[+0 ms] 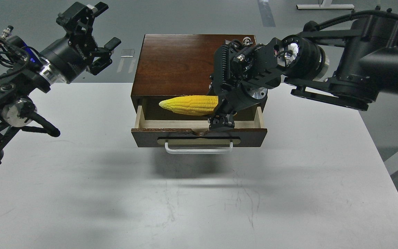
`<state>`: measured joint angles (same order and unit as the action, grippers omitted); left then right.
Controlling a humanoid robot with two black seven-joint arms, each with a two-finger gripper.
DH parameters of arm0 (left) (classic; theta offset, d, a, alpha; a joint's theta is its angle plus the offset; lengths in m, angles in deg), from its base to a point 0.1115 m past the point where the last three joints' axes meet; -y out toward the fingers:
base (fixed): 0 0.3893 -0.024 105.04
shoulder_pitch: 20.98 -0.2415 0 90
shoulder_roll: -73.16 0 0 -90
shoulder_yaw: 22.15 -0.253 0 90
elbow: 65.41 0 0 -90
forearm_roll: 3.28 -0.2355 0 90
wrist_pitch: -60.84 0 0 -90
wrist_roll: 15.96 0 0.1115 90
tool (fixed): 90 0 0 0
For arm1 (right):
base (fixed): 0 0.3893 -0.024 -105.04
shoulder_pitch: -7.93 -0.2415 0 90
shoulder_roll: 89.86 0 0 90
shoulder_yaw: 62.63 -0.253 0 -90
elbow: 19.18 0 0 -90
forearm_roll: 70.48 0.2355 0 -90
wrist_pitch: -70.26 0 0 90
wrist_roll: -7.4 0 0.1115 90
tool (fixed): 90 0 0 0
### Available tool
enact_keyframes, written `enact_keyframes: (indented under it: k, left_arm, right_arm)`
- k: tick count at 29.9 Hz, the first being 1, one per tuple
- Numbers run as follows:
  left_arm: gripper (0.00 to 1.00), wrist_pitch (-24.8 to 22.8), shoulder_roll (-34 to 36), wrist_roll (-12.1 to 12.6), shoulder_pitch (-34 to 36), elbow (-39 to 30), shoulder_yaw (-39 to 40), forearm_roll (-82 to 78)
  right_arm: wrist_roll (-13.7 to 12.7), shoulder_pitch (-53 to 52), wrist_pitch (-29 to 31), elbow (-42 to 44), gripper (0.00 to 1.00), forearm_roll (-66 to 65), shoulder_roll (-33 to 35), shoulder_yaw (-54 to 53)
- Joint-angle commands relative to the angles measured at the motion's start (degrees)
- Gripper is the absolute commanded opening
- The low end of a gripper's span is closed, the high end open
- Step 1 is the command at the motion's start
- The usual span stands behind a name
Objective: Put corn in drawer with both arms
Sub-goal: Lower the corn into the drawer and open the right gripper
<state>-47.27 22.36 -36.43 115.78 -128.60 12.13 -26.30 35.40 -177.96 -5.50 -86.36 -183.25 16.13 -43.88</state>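
Observation:
The dark brown wooden box stands at the table's far middle. Its drawer is pulled open toward me, with pale wood inside and a white bar handle. My right gripper is shut on the thick end of the yellow corn and holds it level over the open drawer, its pointed tip to the left. The gripper's fingertips are down at the drawer's front rim. My left gripper is open and empty, raised in the air to the left of the box.
The white table stretches in front of the box, with its right edge near the right arm. Grey floor lies beyond the table.

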Motion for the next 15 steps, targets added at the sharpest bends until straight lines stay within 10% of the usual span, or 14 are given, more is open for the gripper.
enact_keyframes:
  k: [1,15]
  left_arm:
    - [0.98,0.0,0.0,0.0,0.0,0.0,0.0,0.0]
    - [0.98,-0.35,0.26,0.0,0.09,0.0,0.0,0.0]
  right_arm:
    - [0.0,0.0,0.0,-0.14,0.46,0.1,0.09,-0.03]
    - [0.0,0.0,0.17,-0.84,0.53,0.27,0.53,-0.03]
